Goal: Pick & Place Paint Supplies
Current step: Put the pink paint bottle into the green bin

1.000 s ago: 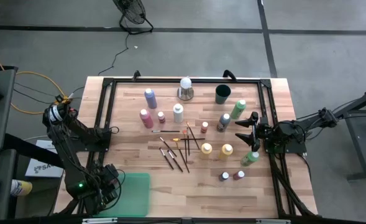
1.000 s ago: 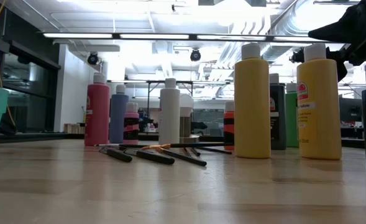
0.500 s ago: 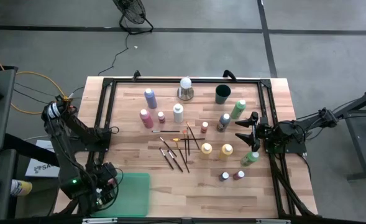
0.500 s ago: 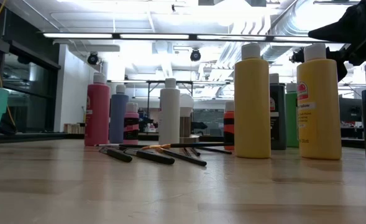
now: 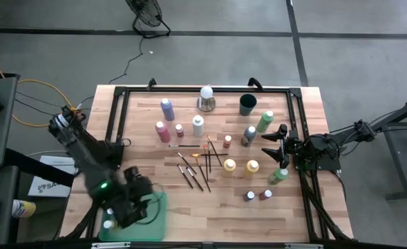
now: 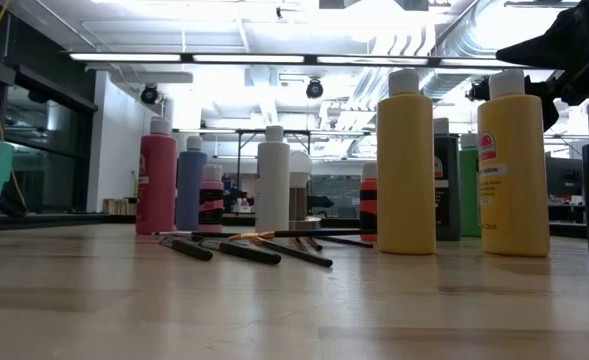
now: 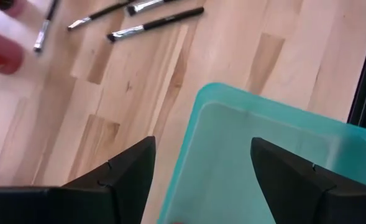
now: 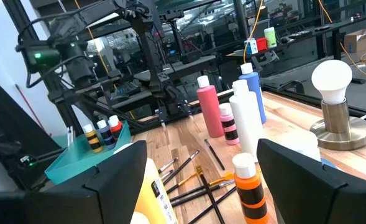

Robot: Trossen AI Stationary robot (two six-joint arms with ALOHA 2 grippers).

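three bottles (image 8: 102,133) in bin (image 8: 77,163), clearest in right wrist

The high view looks straight down from well above, taking in the whole wooden table (image 5: 189,200) and the floor around it. The low view sits at the table's surface, facing level across the paint bottles (image 6: 406,165) into the room behind. The left wrist view looks steeply down, close over the teal bin (image 7: 263,168) (its rim fills much of the view). The right wrist view looks across the table, sharing the brushes (image 8: 198,180) with the other views.
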